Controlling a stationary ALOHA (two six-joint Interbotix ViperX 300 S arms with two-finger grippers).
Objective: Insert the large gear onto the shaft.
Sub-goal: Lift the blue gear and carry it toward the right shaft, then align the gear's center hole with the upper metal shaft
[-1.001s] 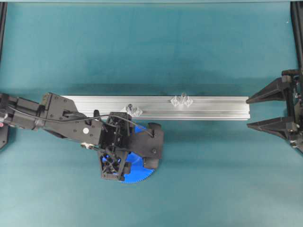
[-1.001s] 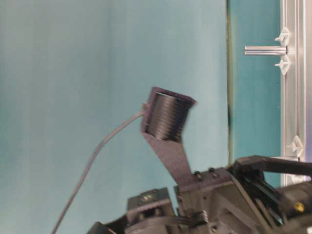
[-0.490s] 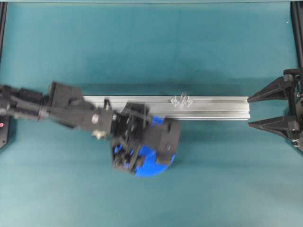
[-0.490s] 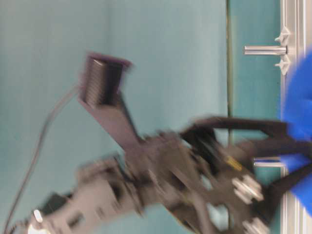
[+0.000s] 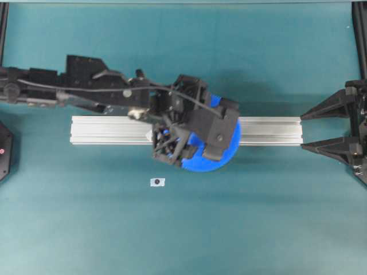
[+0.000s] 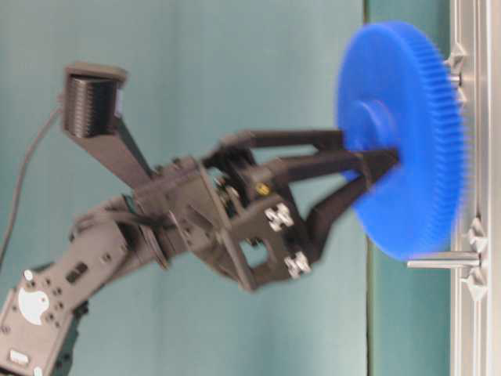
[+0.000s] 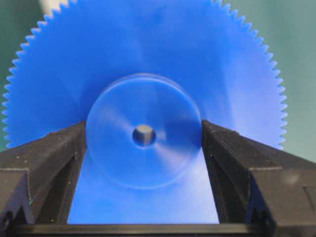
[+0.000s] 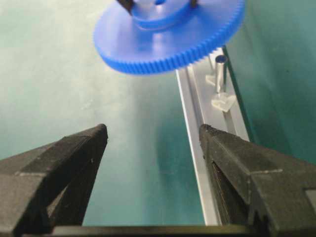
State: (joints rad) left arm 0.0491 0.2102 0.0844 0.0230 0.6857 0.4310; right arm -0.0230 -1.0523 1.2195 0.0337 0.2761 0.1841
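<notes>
A teal cloth covers our work table (image 5: pixel 183 229), with an aluminium rail (image 5: pixel 103 130) lying across its middle. Over the last second our left gripper (image 7: pixel 143 143) has swung the large gear (image 6: pixel 407 141) up from the near side of the rail to hover over it, so the carry looks nearly done and alignment comes next. Its jaws clamp the raised hub from both sides, and the wrist view shows something pale through the centre hole; we judge it may be the shaft, though a second shaft (image 6: pixel 442 265) stands clear beside the rim. Our right gripper (image 8: pixel 153 163) waits wide open and empty at the rail's end.
</notes>
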